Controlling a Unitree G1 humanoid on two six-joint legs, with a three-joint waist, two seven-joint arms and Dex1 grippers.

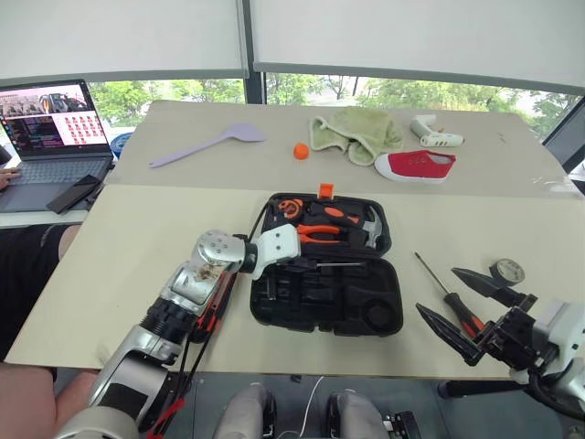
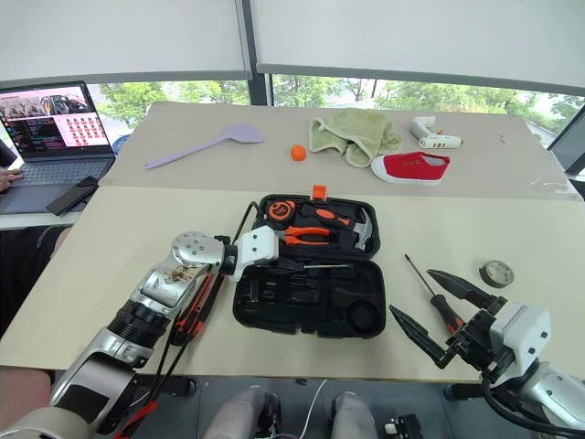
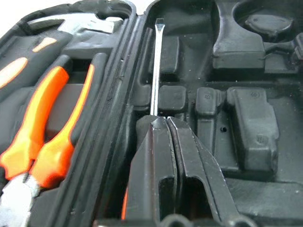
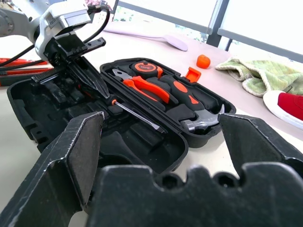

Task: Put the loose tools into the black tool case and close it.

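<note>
My right hand waited open at the near right corner of the bench, nothing between its spread fingers. Just beyond it lay a loose screwdriver, its long axis running away from me, handle near the fingertips, and past that the small black tape roll. That hand was clearly the nearer one for either. Farther in, my left hand was clamped on a slim screwdriver, shaft pointing along the hinge side of the black tool case. The case lay open at the bench's middle. Seating the screwdriver in its slot seemed to be the step in hand.
</note>
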